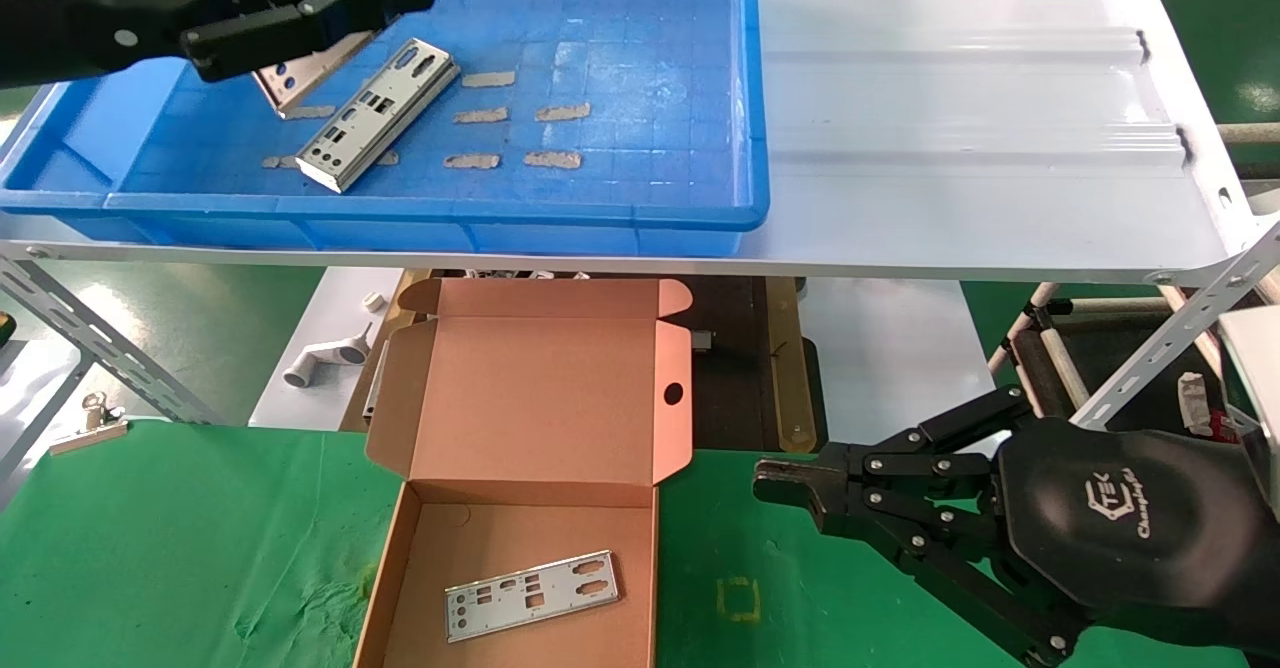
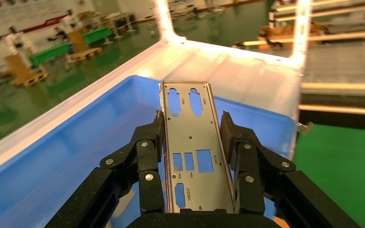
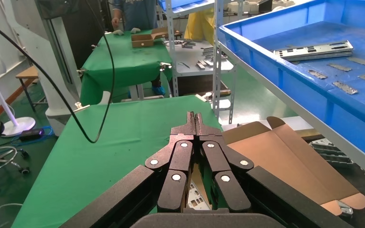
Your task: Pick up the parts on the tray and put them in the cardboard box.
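Gripping one I/O shield plate (image 2: 197, 152) across its width, the left gripper (image 2: 195, 137) is holding it lifted above the blue tray (image 1: 640, 218), at the tray's far-left corner. The fingers (image 2: 153, 137) are pressing on the plate's two long edges. One more plate is lying on the tray floor, towards its left side. A third plate (image 1: 531, 594) is lying flat in the cardboard box (image 1: 540, 388), which is sitting open in front of and below the tray.

Judged from its thin punched sheet metal, the held plate is probably light, stiff along its length, slick and easily bent at the cutouts; an edge-to-edge hold near mid-length appears soundest. Stamped legends reading VGA, COM, RJ45 and HDMI are showing beside the cutouts.

Small tan tape strips (image 1: 562, 111) are lying scattered across the tray floor. The tray is resting on a white ribbed shelf (image 1: 960, 128). The right gripper (image 1: 790, 483) is hanging idle, closed on nothing, over the green cloth (image 1: 180, 538) below the tray and right of the box; its housing is marked "TEK".
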{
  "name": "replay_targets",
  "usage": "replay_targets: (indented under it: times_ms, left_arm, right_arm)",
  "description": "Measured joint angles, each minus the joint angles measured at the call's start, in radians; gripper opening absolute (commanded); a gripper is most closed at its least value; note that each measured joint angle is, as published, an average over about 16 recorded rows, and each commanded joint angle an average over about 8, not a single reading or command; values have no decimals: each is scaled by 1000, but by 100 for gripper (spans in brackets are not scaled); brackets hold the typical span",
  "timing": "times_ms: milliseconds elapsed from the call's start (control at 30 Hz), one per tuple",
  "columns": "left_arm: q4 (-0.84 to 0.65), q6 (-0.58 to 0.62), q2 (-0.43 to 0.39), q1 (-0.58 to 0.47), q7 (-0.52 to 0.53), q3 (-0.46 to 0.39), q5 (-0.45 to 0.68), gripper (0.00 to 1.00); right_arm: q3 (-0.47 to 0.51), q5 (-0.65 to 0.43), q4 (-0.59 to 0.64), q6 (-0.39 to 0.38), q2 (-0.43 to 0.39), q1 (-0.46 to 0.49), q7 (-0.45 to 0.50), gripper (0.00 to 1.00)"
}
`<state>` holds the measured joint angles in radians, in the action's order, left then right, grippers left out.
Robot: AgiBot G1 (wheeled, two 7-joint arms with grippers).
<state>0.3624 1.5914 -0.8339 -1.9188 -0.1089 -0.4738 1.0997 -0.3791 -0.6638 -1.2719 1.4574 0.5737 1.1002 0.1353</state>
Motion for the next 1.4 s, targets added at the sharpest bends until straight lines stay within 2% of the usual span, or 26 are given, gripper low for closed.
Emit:
replay_targets:
  times_ms: [167, 367, 600, 767, 967, 1400]
  left_arm:
    - [233, 17, 82, 76, 56, -65, -128, 0]
    - [503, 13, 194, 166, 98, -183, -265, 0]
    - [665, 3, 262, 228, 68, -350, -285, 0]
    - [678, -13, 249, 265, 19, -459, -226, 0]
    - [614, -33, 180, 309, -44, -549, -154, 0]
    - [356, -55, 1, 371, -152, -624, -82, 0]
  right_arm:
    - [0, 0, 0, 0, 0, 0, 0, 0]
    - [0, 0, 0, 0, 0, 0, 0, 0]
    - [0, 0, 0, 0, 0, 0, 0, 0]
    - [0, 0, 0, 0, 0, 0, 0, 0]
    - [0, 0, 0, 0, 0, 0, 0, 0]
    - [0, 0, 0, 0, 0, 0, 0, 0]
